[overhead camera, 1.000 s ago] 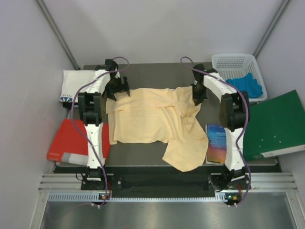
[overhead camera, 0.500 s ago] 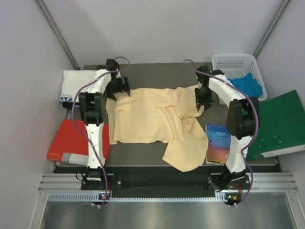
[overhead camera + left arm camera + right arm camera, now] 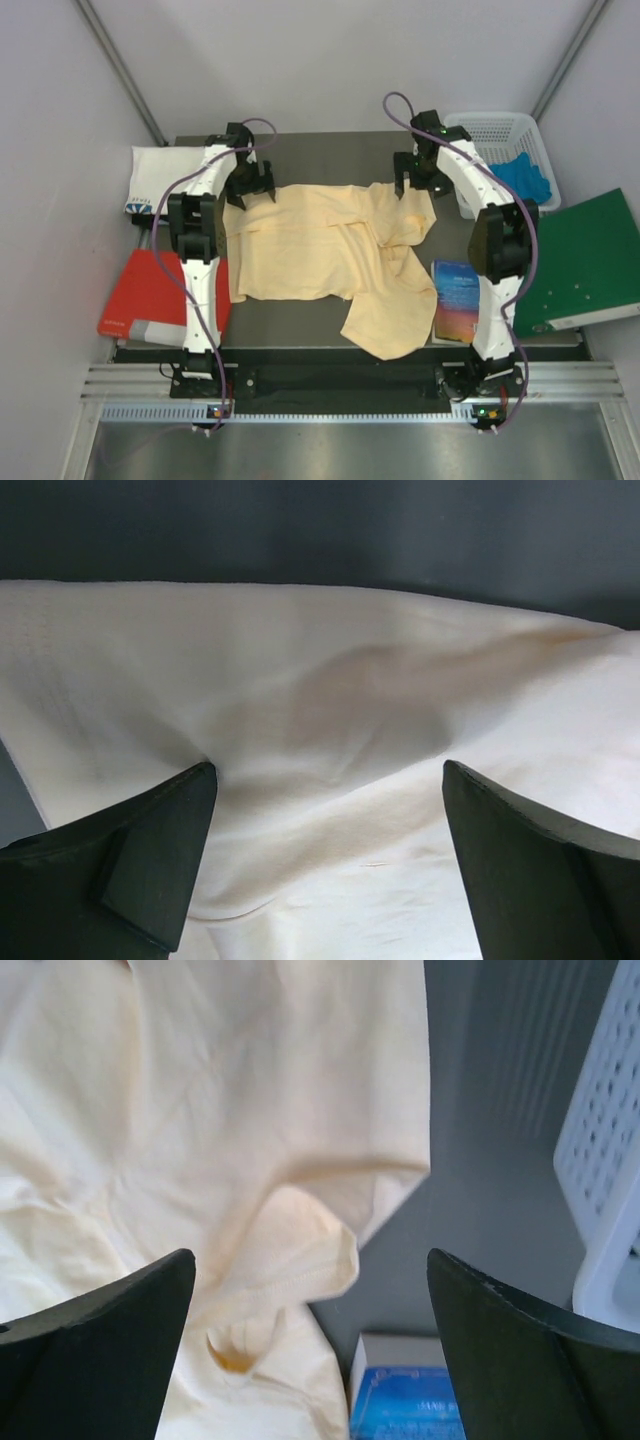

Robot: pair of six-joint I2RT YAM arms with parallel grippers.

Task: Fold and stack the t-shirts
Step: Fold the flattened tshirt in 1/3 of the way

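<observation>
A pale peach-yellow t-shirt (image 3: 310, 250) lies spread and rumpled across the dark table, one flap hanging toward the near edge. My left gripper (image 3: 250, 195) stands open just above its far left corner; in the left wrist view the cloth (image 3: 330, 700) fills the space under the left gripper (image 3: 328, 772), not pinched. Over the shirt's far right edge my right gripper (image 3: 416, 187) hangs open and empty; the right wrist view shows the right gripper (image 3: 310, 1260) above a crumpled sleeve (image 3: 290, 1250). A folded white t-shirt (image 3: 160, 175) with a blue print rests at the back left.
A white basket (image 3: 490, 128) with a blue cloth (image 3: 522, 178) stands at the back right. A green folder (image 3: 580, 260) lies right, a blue book (image 3: 455, 300) beside the shirt's right edge, and a red folder (image 3: 150, 290) left of the left arm.
My right gripper has opened and let go of the shirt's right part, then lifted back toward the far edge. The freed cloth has settled on the table. The left arm barely moved.
</observation>
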